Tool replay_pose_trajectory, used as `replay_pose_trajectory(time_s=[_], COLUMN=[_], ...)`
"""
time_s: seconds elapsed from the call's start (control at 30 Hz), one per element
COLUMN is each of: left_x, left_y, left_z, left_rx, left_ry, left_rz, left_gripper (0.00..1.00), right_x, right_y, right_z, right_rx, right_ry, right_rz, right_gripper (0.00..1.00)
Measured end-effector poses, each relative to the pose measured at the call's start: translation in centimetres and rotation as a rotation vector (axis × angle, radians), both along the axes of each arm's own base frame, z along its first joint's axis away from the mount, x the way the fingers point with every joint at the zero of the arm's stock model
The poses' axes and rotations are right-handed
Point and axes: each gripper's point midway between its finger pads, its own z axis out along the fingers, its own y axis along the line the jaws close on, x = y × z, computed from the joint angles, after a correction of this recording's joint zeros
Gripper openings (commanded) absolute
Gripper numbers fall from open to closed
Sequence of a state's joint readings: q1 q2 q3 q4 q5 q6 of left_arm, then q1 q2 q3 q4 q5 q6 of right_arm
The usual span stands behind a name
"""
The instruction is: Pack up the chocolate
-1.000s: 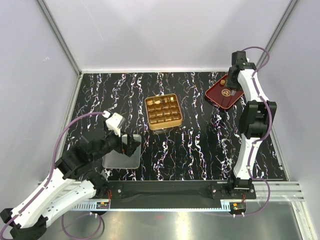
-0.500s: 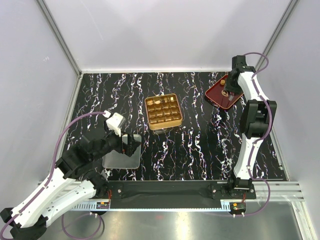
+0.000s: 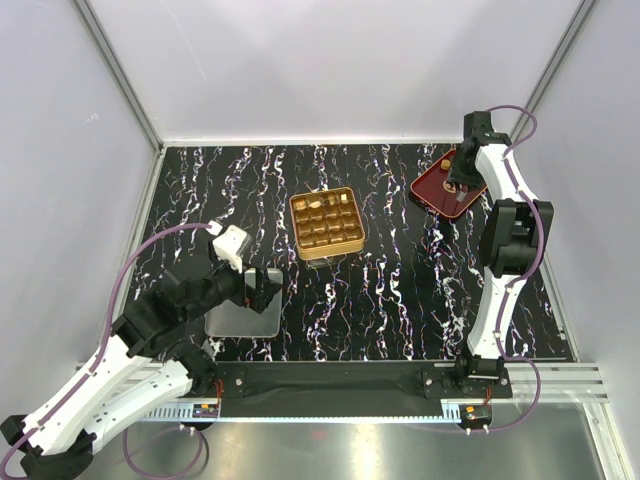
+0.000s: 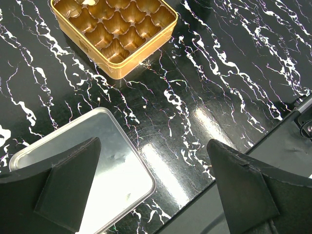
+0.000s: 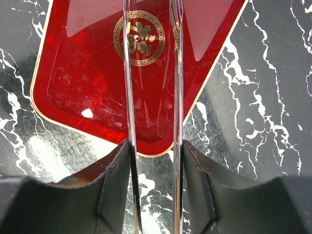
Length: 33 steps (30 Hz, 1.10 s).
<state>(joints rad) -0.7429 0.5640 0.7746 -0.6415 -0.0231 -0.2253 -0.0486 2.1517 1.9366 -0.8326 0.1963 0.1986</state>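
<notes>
gold round seal (image 5: 141,38) on the dark red tray (image 5: 83,83), key-pattern ring, characters inside too stylised to read, no other text

1. Grid tin (image 3: 326,222) sits mid-table (image 3: 400,290), approx. ctr of scene.
2. Chocolate pieces (image 3: 315,205) lie in the tin's far row, left to right.
3. Tray (image 3: 432,188) lies right of the tin & farther back, well apart; lone piece (image 3: 446,164) on its far part.
4. Flat lid (image 3: 240,318) lies left of the tin, nearer the arm bases.
</notes>
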Motion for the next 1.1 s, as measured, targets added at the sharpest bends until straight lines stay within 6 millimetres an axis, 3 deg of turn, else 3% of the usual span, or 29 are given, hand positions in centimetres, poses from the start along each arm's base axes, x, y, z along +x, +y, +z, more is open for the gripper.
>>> replay_pose_trajectory(time_s=[0.67, 0.87, 1.1], left_x=[0.0, 0.0, 0.0], left_y=[0.0, 0.0, 0.0], left_z=[0.0, 0.0, 0.0], left_rx=[0.0, 0.0, 0.0], left_ry=[0.0, 0.0, 0.0], left_rz=[0.0, 0.0, 0.0], left_gripper=[0.99, 0.99, 0.99], right_x=[0.0, -1.6, -1.8], right_y=[0.2, 0.7, 1.2], right_z=[-0.3, -0.6, 1.5], right_rx=[0.011, 0.031, 0.045], right_ry=[0.005, 0.026, -0.017], right_rz=[0.011, 0.021, 0.044], right_gripper=[0.37, 0.37, 0.48])
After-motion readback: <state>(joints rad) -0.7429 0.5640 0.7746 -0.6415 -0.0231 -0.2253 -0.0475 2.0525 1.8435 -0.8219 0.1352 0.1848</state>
